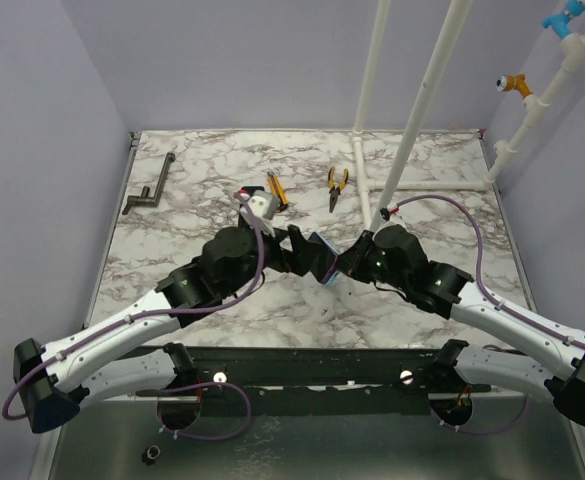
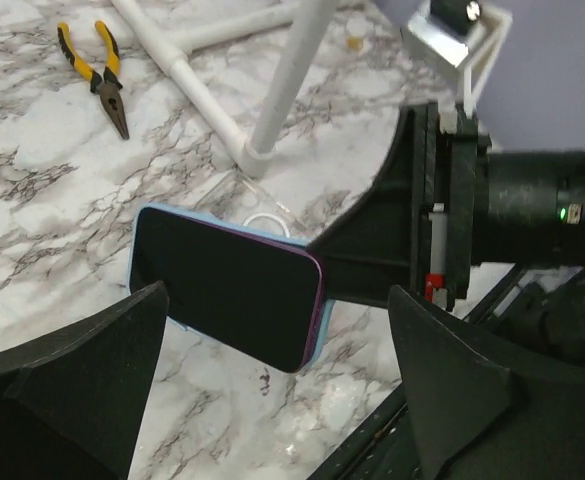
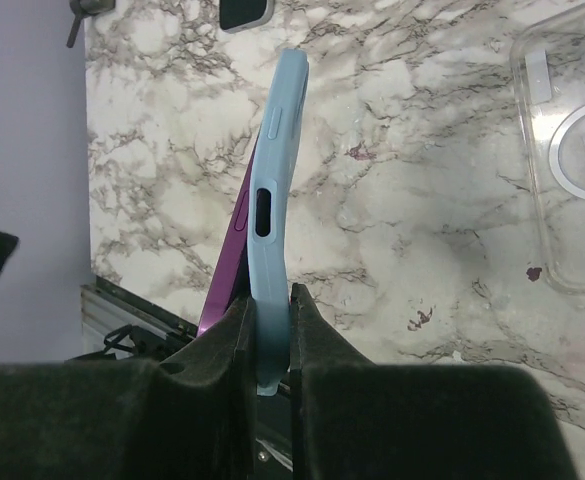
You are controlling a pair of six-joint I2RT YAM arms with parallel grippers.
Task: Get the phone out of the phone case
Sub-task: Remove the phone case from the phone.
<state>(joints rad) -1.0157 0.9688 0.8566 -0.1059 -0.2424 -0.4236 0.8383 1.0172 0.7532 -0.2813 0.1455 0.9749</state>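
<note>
A dark-screened phone (image 2: pixel 227 285) with a purple rim sits in a light blue phone case (image 3: pixel 277 170), held on edge above the marble table. My right gripper (image 3: pixel 269 300) is shut on the case's lower edge. There the phone's purple side (image 3: pixel 230 260) has splayed away from the case. My left gripper (image 2: pixel 277 295) is open, one finger on each side of the phone's screen and neither touching it. In the top view both grippers meet at the phone (image 1: pixel 322 243) near the table's middle.
Yellow-handled pliers (image 1: pixel 338 186) and an orange-handled tool (image 1: pixel 276 190) lie behind the arms. A white pipe frame (image 1: pixel 412 130) rises at the back right. A dark metal crank (image 1: pixel 150 190) lies at the back left. A clear case (image 3: pixel 572 150) rests flat on the table.
</note>
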